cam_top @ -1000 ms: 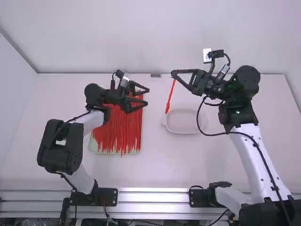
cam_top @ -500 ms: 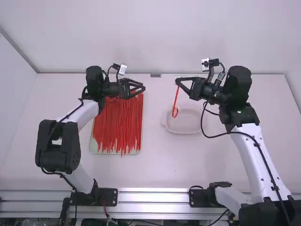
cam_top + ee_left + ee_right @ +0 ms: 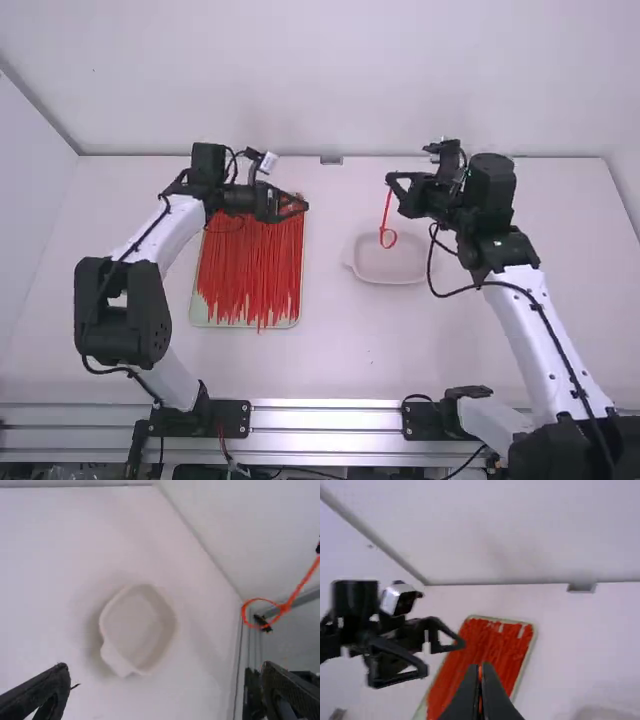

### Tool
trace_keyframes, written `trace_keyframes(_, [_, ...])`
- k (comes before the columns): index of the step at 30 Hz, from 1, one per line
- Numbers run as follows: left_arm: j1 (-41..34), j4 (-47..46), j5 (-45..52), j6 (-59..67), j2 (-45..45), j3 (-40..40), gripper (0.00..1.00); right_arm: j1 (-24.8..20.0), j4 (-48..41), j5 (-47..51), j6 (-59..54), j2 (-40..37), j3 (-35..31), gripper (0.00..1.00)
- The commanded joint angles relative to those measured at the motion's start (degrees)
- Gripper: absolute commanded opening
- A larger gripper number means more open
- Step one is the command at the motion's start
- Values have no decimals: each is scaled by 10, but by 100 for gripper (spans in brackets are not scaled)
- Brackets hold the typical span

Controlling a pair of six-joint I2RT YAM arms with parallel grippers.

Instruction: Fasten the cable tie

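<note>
White walls closed the desk [image 3: 330,340] on its far side and on the left, and we saw the far wall meeting it just behind both arms. A broad band of bare desk ran from the arm bases up to the two containers, and a narrower strip separated them.

On the left lay the tray [image 3: 194,308], filled with a bundle of red cable ties [image 3: 250,270] running lengthwise. To its right sat the smaller white dish [image 3: 390,281], well apart from the tray, with a small tab at its near left corner; in the left wrist view we saw its pale inside [image 3: 137,630].

We found the left end effector [image 3: 298,203] raised over the far end of the tray, pointing toward the dish, its fingers spread wide and gripping nothing.

We saw the right end effector [image 3: 392,183] held in the air beyond the dish, its fingers pressed together [image 3: 480,692] on the tail of a looped cable tie [image 3: 386,225]. That tie hung down from the pinch with its closed loop lowest, above the far part of the dish in the high view and touching neither dish nor desk. From the left wrist we saw the loop [image 3: 285,607] against the wall.
</note>
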Motion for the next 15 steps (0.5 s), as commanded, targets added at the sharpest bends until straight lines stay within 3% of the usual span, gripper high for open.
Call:
trace_keyframes(1, [-3, -14, -14, 65, -1, -12, 99, -6, 22, 57, -10, -2, -36, 0])
trace_keyframes(15, [-7, -127, -19, 168, -1, -20, 99, -30, 228, 126, 1, -2, -230, 0])
